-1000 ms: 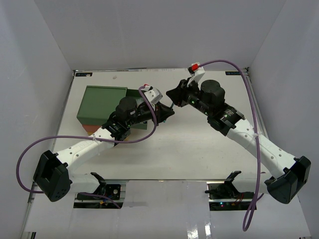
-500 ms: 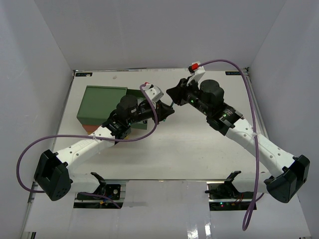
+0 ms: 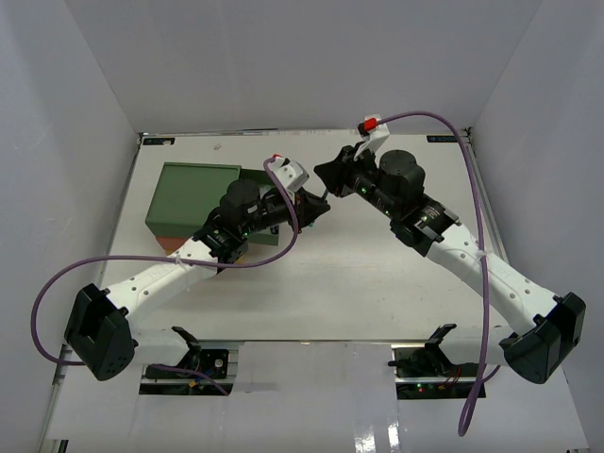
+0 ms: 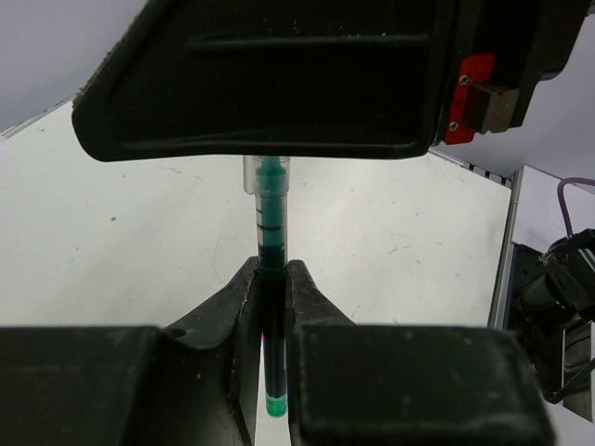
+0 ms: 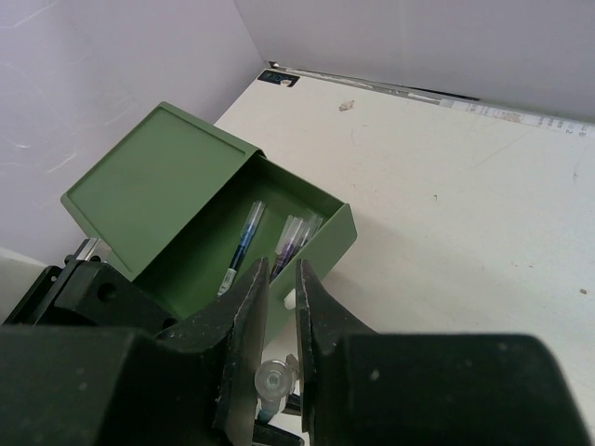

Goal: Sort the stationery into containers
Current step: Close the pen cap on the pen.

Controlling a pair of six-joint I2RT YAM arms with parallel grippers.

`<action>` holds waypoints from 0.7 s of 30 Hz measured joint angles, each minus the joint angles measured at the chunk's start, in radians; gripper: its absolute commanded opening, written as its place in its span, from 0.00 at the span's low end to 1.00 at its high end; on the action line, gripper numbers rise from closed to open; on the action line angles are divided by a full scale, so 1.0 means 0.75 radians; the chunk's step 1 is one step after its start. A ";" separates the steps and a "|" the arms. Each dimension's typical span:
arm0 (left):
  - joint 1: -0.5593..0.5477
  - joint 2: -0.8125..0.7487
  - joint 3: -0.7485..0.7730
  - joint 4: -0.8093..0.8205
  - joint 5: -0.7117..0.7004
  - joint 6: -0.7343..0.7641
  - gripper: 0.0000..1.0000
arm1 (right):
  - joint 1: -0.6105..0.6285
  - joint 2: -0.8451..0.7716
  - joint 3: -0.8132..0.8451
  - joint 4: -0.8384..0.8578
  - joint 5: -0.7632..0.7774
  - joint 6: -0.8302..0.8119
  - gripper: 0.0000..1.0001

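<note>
A thin green pen (image 4: 270, 242) with a clear cap (image 5: 271, 382) is held between both arms, above the table beside the containers (image 3: 193, 193). My left gripper (image 4: 271, 274) is shut on the pen's dark barrel, and the green tip pokes out below the fingers. My right gripper (image 5: 282, 279) is shut on the clear cap end, which I see end-on between its fingers. In the top view the left gripper (image 3: 316, 209) and right gripper (image 3: 326, 179) meet tip to tip. The green top drawer (image 5: 344, 232) stands pulled out, with a blue pen (image 5: 244, 243) and purple pens (image 5: 296, 240) inside.
A red-orange tier (image 3: 166, 244) shows under the green one. The left arm (image 3: 160, 274) crosses in front of the stack. White walls enclose the table on three sides. Purple cables (image 3: 477, 217) loop beside each arm.
Both grippers have crept a little toward the far side with the pen between them. Both grips are unchanged.
</note>
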 measured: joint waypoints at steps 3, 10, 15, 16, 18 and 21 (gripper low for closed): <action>0.000 0.000 0.006 0.002 -0.005 0.011 0.00 | 0.000 0.001 0.001 0.005 0.003 -0.001 0.08; 0.001 0.006 0.008 -0.011 -0.030 0.034 0.00 | -0.002 0.037 0.014 0.001 0.003 -0.002 0.08; 0.001 0.028 0.024 -0.031 -0.047 0.049 0.00 | -0.012 0.054 0.023 -0.011 0.001 -0.006 0.08; 0.001 0.030 0.025 -0.031 -0.048 0.050 0.00 | -0.012 0.056 0.024 -0.011 0.001 -0.007 0.08; 0.001 0.032 0.029 -0.031 -0.050 0.051 0.00 | -0.013 0.057 0.025 -0.012 0.000 -0.009 0.08; 0.001 0.036 0.037 -0.031 -0.050 0.058 0.00 | -0.015 0.059 0.027 -0.012 0.000 -0.012 0.08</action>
